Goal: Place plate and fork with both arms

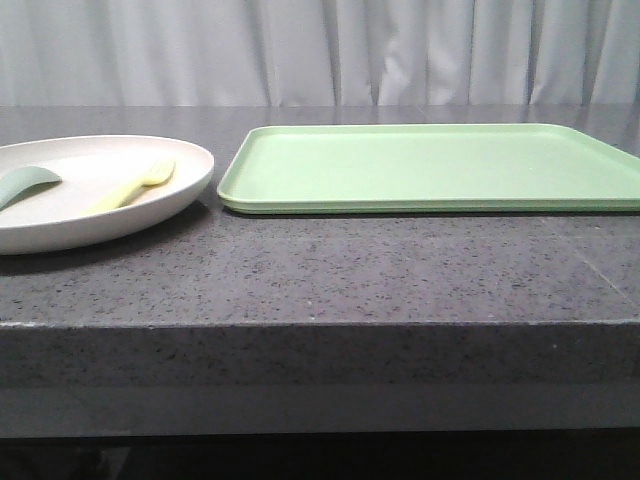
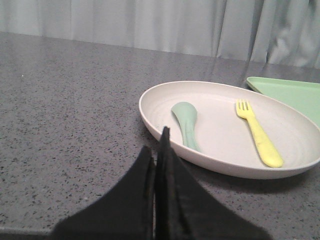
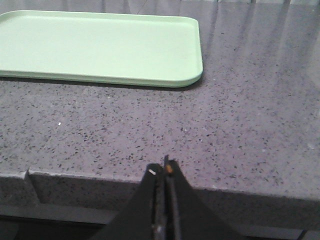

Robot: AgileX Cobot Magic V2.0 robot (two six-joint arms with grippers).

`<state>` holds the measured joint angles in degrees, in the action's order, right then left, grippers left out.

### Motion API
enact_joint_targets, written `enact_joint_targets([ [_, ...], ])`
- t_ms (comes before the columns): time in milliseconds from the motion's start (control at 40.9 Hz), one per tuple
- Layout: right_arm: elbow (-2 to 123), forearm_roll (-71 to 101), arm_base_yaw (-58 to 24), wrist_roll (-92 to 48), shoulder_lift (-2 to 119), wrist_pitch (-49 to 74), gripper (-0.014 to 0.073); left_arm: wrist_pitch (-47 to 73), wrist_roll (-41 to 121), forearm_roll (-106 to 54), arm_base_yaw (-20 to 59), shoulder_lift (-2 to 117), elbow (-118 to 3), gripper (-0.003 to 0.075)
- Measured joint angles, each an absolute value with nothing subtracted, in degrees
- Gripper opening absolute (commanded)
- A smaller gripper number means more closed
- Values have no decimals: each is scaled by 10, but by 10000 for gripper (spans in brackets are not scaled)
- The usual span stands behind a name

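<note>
The cream plate [image 1: 190,170] sits at the left of the dark stone table; it also shows in the left wrist view [image 2: 220,107]. On it lies the pale yellow fork [image 1: 135,185], seen with its tines pointing away in the left wrist view [image 2: 257,132], beside a grey-green spoon [image 2: 186,122]. My left gripper [image 2: 157,145] is shut and empty, just short of the plate's near rim. My right gripper [image 3: 164,170] is shut and empty, over the table's front edge, well short of the tray. Neither gripper shows in the front view.
A flat rectangular light-green tray [image 1: 430,165] lies to the right of the plate, close beside it; it also shows in the right wrist view [image 3: 100,45] and at the corner of the left wrist view [image 2: 290,92]. Grey curtains hang behind the table.
</note>
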<state>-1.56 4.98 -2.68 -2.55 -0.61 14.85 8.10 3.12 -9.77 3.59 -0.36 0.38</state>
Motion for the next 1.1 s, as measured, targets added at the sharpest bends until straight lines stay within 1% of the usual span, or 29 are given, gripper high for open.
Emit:
enact_joint_targets([
  [1100,-16,59,-27,-25,-6,147,-69,68,31,-98,36,-4,4,-18],
])
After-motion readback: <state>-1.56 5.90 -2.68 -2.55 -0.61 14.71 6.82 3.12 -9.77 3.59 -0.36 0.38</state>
